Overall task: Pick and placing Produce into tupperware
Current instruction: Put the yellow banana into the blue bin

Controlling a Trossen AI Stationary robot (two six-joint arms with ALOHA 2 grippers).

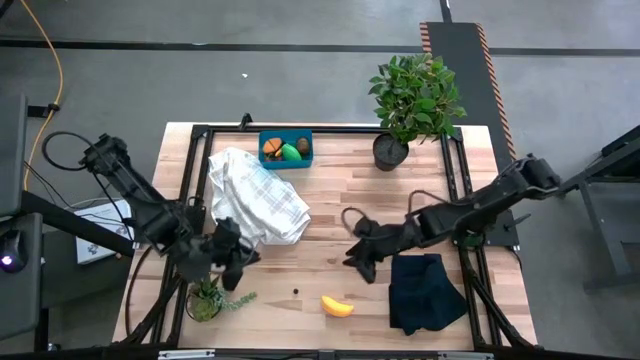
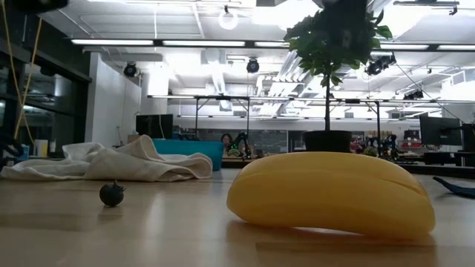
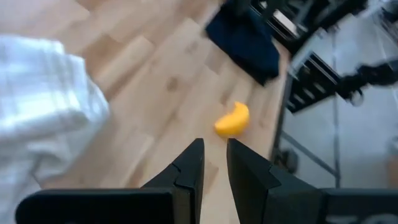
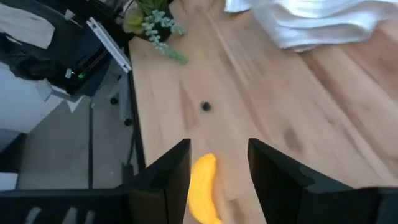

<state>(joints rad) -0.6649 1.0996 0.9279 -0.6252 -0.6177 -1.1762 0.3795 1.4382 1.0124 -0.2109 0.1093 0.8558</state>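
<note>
The teal tupperware [image 1: 285, 150] stands at the table's far side with an orange, a green and a brown piece of produce inside. A yellow banana [image 1: 337, 306] lies on the wood near the front edge, with a tiny dark berry [image 1: 296, 292] to its left. My right gripper [image 4: 219, 155] hovers open above and behind the banana [image 4: 202, 186], touching nothing. My left gripper [image 3: 214, 149] hangs over the table's left front, its fingers a narrow gap apart with nothing between them, pointing toward the banana [image 3: 232, 120].
A white checked cloth [image 1: 258, 195] lies crumpled at the left centre. A black folded cloth [image 1: 425, 290] sits at the front right. A leafy bush in a dark pot [image 1: 390, 150] stands at the back right, and a small spiky plant [image 1: 205, 300] at the front left.
</note>
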